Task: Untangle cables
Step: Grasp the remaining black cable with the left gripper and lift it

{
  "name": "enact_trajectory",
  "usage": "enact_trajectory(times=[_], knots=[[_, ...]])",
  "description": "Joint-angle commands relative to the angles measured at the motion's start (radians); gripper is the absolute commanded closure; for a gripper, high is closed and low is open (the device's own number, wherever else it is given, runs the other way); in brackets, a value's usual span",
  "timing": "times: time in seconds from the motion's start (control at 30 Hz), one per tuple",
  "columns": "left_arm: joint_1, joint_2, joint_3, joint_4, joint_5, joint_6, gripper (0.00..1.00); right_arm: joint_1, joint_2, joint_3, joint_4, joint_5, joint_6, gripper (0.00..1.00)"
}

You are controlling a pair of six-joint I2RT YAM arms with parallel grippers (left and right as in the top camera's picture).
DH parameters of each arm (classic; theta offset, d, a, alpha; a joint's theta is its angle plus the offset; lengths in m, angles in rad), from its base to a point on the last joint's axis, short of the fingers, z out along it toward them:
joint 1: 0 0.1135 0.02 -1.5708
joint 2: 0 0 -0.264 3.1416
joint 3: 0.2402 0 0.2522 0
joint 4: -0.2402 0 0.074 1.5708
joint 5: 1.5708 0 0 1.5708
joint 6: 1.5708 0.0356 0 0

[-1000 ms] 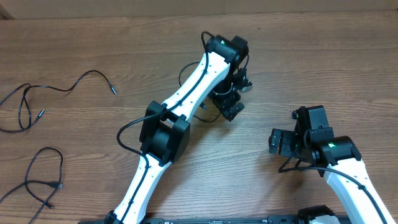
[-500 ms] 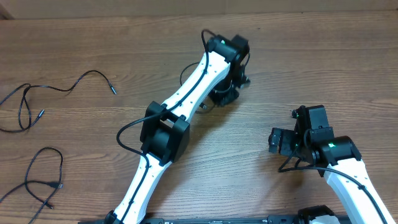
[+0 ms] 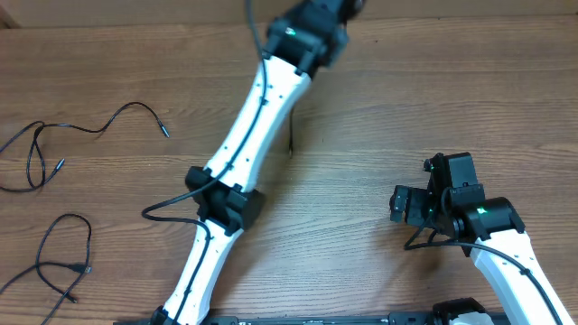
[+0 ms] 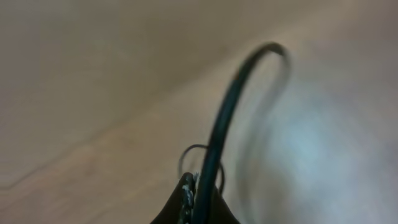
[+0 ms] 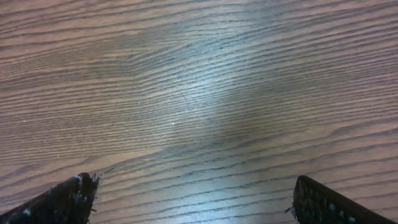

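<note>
In the left wrist view my left gripper (image 4: 198,200) is shut on a thin black cable (image 4: 219,127) that arcs up and to the right; the picture is blurred by motion. From overhead the left arm (image 3: 271,90) stretches to the table's far edge, and a short length of this cable (image 3: 290,135) hangs below it, its tip near the wood. Two more cables lie apart at the far left: one (image 3: 90,129) in a long wavy line, the other (image 3: 61,253) in a loop near the front. My right gripper (image 3: 397,206) stands open and empty over bare wood (image 5: 196,205).
The wooden table (image 3: 433,99) runs to a pale wall along the far edge. The right arm (image 3: 492,235) sits low at the front right, well away from the left arm.
The left gripper shut on the cable at mid-table, then swung up and away toward the far edge, carrying the cable with it. The right arm stayed still.
</note>
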Motion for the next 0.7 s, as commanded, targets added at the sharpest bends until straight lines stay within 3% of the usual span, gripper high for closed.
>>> enact_trajectory(times=[0.0,0.37,0.67], knots=[[0.074,-0.003,0.032,0.051,-0.119,-0.066,0.96,-0.004,-0.006,0.007,0.004,0.004,-0.003,0.0],[0.315,-0.003,0.031,0.023,-0.149,-0.407,0.96,-0.004,-0.006,0.007,0.019,0.004,-0.003,0.0],[0.482,-0.002,0.021,0.005,-0.045,-0.631,0.96,-0.004,-0.006,0.007,0.018,0.003,-0.003,0.0]])
